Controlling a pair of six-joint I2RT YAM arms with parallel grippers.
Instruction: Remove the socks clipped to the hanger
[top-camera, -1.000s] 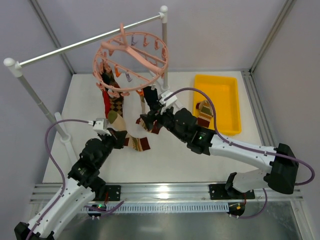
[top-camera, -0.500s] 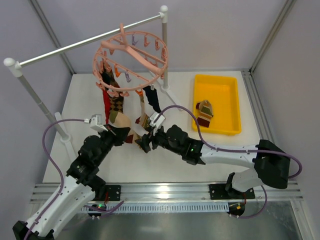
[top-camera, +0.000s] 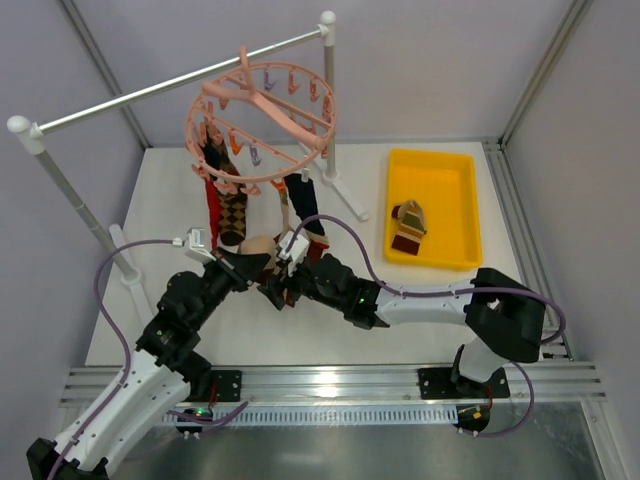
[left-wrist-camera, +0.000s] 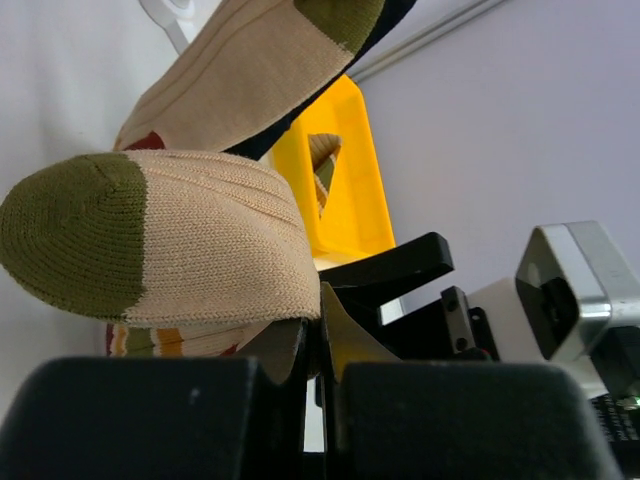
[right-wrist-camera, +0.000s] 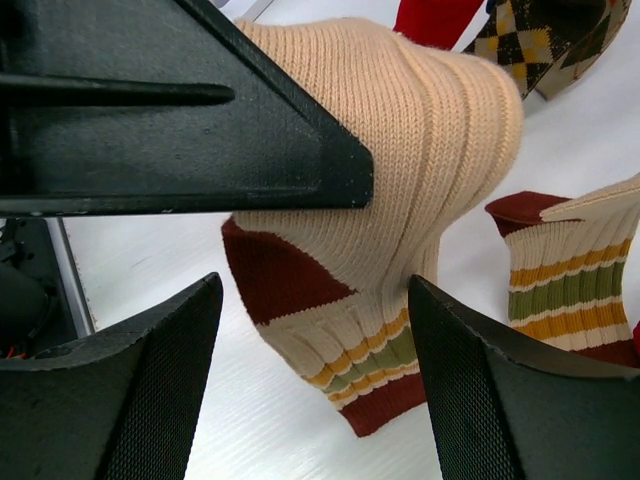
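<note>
Left claw (left-wrist-camera: 318, 340) clamped on a tan sock (left-wrist-camera: 200, 240) below the hanger (top-camera: 262, 125); right claw (right-wrist-camera: 315, 375) spread around it.
Argyle and red socks (top-camera: 232, 205) hang clipped straight beneath the pink hanger's ring. The tan, olive-toed one lies lower and nearer the arms, pinched between the fully closed left fingers. The right claw's fingers stand wide either side of its striped cuff, gripping nothing. Right of the hanger, a yellow tray (top-camera: 460, 200) on the table (top-camera: 170, 220) holds one folded sock (top-camera: 408, 228).
</note>
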